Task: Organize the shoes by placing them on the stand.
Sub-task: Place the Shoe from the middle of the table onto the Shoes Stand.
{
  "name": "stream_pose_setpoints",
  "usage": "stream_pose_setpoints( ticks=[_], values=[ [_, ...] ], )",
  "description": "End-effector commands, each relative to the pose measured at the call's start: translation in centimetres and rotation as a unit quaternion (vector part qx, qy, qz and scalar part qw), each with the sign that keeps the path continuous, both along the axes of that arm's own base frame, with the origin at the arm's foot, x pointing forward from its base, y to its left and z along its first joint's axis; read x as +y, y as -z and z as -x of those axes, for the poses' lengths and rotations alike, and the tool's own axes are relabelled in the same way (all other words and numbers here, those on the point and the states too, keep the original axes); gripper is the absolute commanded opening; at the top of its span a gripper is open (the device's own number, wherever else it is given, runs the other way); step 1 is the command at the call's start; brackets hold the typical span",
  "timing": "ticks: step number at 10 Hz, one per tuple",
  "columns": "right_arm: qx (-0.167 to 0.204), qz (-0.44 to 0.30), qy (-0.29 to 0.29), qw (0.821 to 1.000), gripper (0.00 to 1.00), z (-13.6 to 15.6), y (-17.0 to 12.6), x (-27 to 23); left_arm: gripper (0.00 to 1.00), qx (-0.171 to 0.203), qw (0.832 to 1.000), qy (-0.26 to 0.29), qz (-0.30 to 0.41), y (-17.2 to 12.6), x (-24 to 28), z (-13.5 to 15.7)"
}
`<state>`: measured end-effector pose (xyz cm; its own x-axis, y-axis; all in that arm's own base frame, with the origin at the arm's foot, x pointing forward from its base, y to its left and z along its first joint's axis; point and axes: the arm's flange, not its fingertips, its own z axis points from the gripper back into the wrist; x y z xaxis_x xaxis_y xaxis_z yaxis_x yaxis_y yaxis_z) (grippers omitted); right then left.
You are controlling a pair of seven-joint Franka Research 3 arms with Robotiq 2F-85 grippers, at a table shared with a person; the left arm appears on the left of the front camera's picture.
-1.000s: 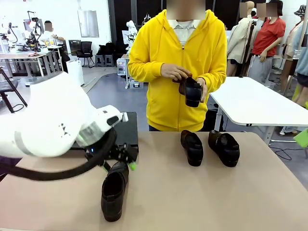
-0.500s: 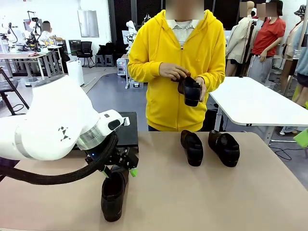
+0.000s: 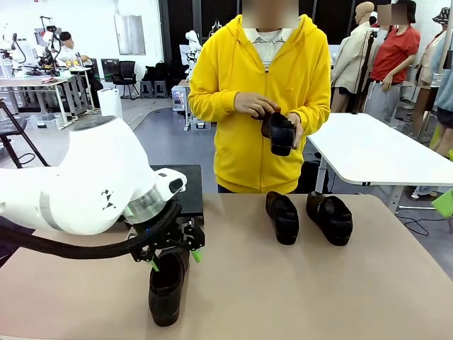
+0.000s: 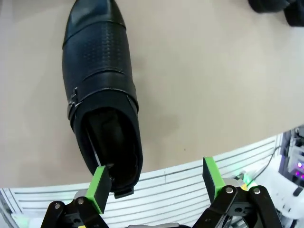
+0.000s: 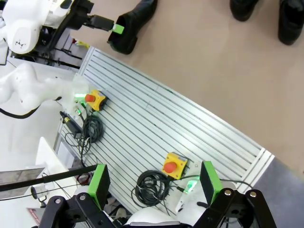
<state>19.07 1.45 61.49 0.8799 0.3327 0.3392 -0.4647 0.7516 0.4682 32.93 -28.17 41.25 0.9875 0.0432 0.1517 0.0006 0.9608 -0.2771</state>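
Table: tan top, taken as the reference for all places

Person, yellow hoodie, stood at the table's far edge, about centre

Left arm, white, reached over the table's left part, wrist bent down toward the top

Slatted base, metal, lay just off the table's near edge, with cables on it

Black unit, flat-topped, at the table's far-left edge, partly behind the arm; could not tell what it was

Shoes, four, black and glossy:
- near shoe upright on its sole on the table's near-left part, heel close to the near edge, toe toward the far edge
- far shoes side by side on the table's far part, right of centre, apart from each other
- held shoe above the table's far edge, in the person's hands

Left gripper over the table's near-left part, fingers spread wide, one green pad at the near shoe's heel rim; contact could not be told

Right gripper high over the slatted base off the table's near edge, fingers spread, nothing between them

Stop buttons, yellow with red caps, on the slatted base off the table's near edge
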Motion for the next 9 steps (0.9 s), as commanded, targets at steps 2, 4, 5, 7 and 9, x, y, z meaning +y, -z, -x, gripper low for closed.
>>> stream_pose_setpoints(
  ticks=[2,4,5,7,9],
  values=[
    [-0.006,-0.002,-0.012,1.0,1.0,-0.2,-0.2,-0.1,1.0,0.012,0.998,-0.04,-0.038,1.1,-1.8,-1.3],
    [-0.006,-0.002,-0.012,1.0,1.0,-0.2,-0.2,-0.1,1.0,0.017,0.996,-0.042,-0.072,3.2,-2.9,-2.6],
    [-0.006,-0.002,-0.012,1.0,1.0,-0.2,-0.2,-0.1,1.0,0.016,0.996,-0.041,-0.082,4.5,-3.3,-3.2],
    [-0.006,-0.002,-0.012,1.0,1.0,-0.2,-0.2,-0.1,1.0,-0.011,0.994,-0.015,-0.106,6.9,-4.3,-3.7],
    [-0.006,-0.002,-0.012,1.0,1.0,-0.2,-0.2,-0.1,1.0,0.007,0.995,-0.013,-0.1,8.0,-4.3,-4.5]
  ],
)
